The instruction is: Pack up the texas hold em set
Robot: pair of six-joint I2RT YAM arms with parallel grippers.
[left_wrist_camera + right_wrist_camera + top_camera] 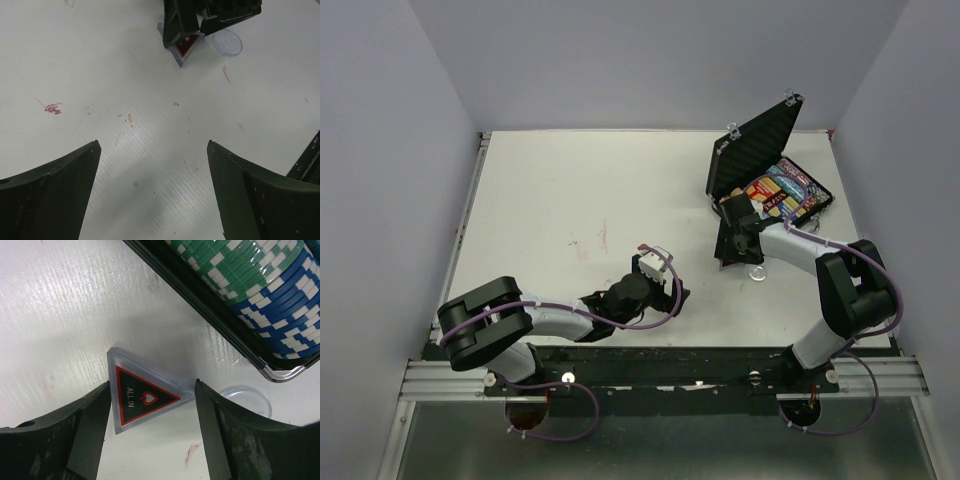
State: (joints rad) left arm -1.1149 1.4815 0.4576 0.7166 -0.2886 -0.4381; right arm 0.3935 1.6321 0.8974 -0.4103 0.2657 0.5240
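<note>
The black ribbed case (755,150) stands open at the back right, with rows of multicoloured chips (785,195) in its base. In the right wrist view, green chips (225,270) and blue chips (290,315) lie in it. The dark triangular "ALL IN" marker (142,397) lies flat on the table in front of the case. My right gripper (152,385) has one finger against each side of it. The clear disc (247,397) lies just right of it. My left gripper (152,145) is open and empty over bare table, and its view shows the marker (185,47) and disc (227,41) ahead.
The white table (570,190) has faint red marks (52,108). Grey walls enclose the back and both sides. The case's silver corner (280,371) is close to my right finger. My left gripper (675,292) is near the front middle, and my right gripper (735,245) is in front of the case.
</note>
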